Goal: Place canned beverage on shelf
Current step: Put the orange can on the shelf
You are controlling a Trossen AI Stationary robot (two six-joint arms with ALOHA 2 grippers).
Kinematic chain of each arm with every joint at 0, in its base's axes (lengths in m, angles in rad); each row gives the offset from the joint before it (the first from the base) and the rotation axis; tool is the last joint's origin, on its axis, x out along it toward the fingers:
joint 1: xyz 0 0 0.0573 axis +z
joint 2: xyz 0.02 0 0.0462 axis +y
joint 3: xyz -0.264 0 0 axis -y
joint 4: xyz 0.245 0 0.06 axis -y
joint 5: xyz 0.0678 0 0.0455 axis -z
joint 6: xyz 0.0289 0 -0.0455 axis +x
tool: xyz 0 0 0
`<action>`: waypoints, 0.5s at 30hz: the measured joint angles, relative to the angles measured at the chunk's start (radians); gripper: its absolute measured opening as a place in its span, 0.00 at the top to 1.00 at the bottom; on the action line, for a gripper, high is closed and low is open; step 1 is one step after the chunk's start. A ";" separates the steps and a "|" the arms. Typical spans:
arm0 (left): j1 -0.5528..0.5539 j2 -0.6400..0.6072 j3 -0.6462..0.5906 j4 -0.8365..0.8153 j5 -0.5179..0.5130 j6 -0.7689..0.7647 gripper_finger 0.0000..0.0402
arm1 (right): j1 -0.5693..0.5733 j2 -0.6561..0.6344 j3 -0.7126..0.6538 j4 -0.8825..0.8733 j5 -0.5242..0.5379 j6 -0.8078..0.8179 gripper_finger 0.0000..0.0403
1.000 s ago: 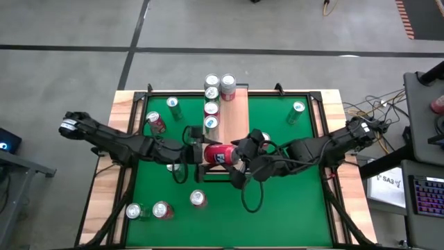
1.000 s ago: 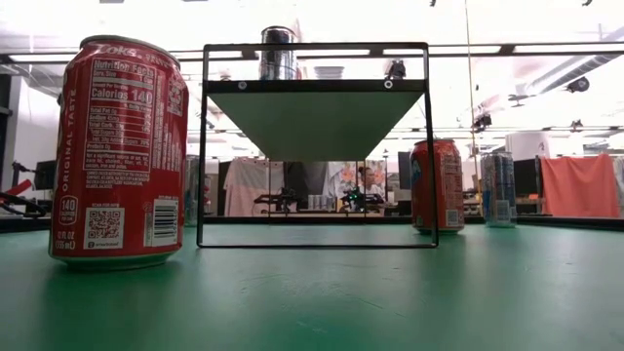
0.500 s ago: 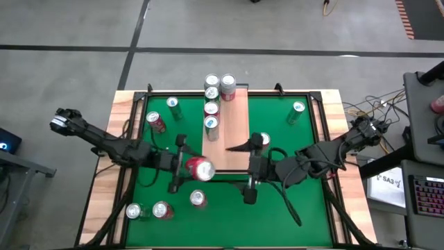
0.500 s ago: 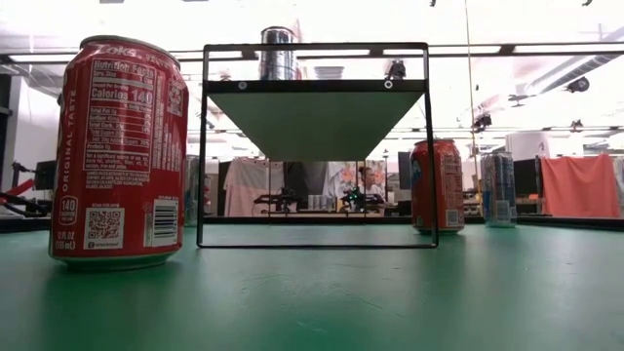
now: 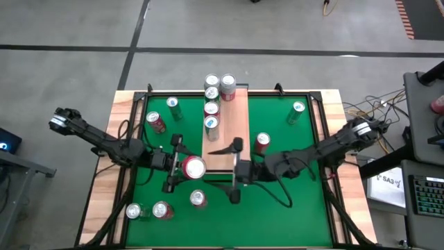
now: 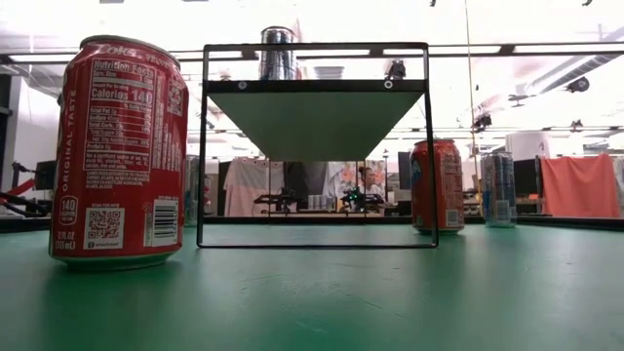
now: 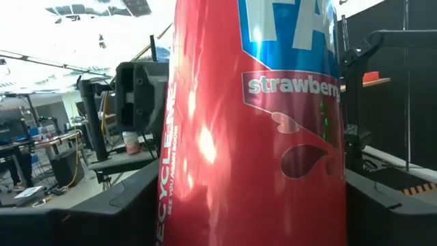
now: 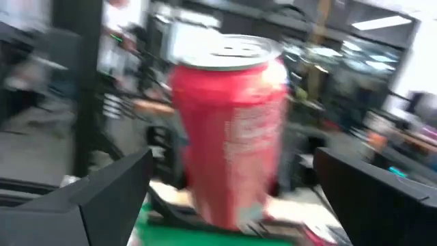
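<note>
A red strawberry soda can (image 5: 193, 167) stands upright in my left gripper (image 5: 182, 167), in the air just off the near left corner of the shelf (image 5: 232, 125). The can fills the left wrist view (image 7: 252, 137). The shelf is a pale wooden board on a dark frame (image 6: 317, 239), with several cans standing on its far half (image 5: 211, 109). My right gripper (image 5: 232, 171) is open at the shelf's near end. It faces the held can (image 8: 229, 123) from the table's right, a short way off, and touches nothing. My left gripper pinches the can's round wall (image 7: 179, 205) between its two fingers (image 7: 102, 212), one on each side. The fingers come in about level from the table's left. The can is upright with its top up, clear of both the table and the shelf.
Loose cans stand on the green table: two at the far left (image 5: 157, 123), one at the far right (image 5: 298, 111), one right of the shelf (image 5: 261, 142) and three near the front (image 5: 198, 199). A pale wooden rim (image 5: 104, 180) borders the table.
The can was lying on its side over the shelf's near end, between both grippers. My left gripper has carried it toward the table's left and near edges and turned it upright. My right gripper drew back toward the right, turned, then came left again, staying open.
</note>
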 joint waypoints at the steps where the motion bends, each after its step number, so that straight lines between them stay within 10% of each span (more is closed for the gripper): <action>1: 0.000 0.000 0.000 -0.002 0.000 0.001 0.29 | -0.015 0.010 -0.002 0.031 -0.053 0.007 0.02; 15: 0.006 0.009 0.000 0.000 -0.010 0.004 0.29 | -0.106 0.161 0.121 0.157 -0.228 -0.043 0.03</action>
